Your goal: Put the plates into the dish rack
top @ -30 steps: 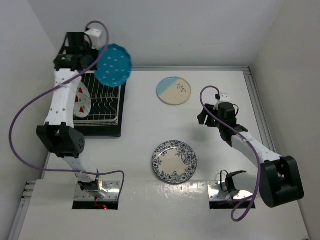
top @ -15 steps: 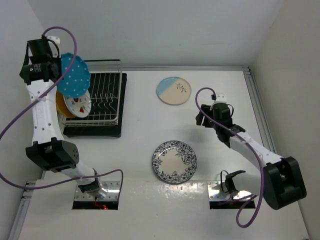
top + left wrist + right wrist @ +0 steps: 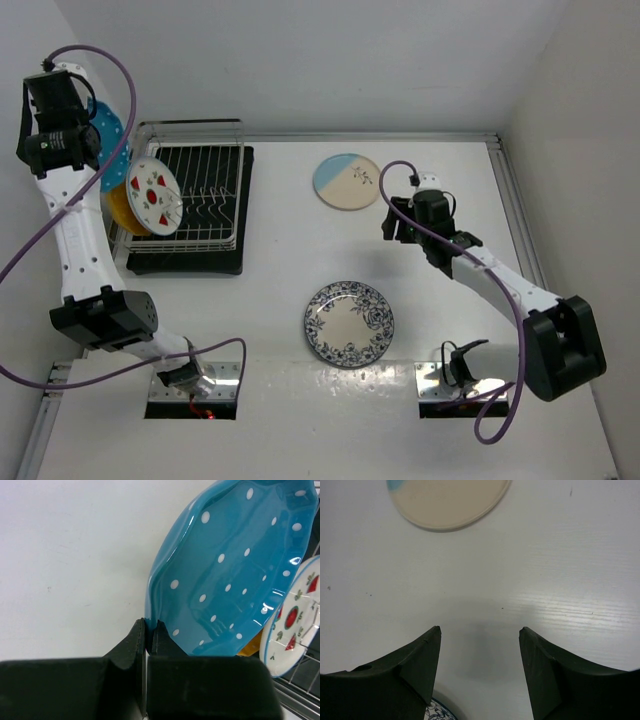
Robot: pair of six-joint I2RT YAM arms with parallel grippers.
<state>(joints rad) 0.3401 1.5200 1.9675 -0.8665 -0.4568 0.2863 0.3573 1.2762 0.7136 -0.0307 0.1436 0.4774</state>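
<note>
So, left claw [image 3: 149,632] is clamped on the rim of the teal dotted plate [image 3: 230,570], holding it at the left end of the dish rack [image 3: 214,178], beside the strawberry plate [image 3: 153,195]. Right claw [image 3: 480,645] hangs wide open over the counter [image 3: 570,580], near the blue-and-cream plate [image 3: 445,500].

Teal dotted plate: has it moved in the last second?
Yes. The teal plate, pinched in the left gripper, has swung left from above the dish rack's far right corner to past its left edge.
</note>
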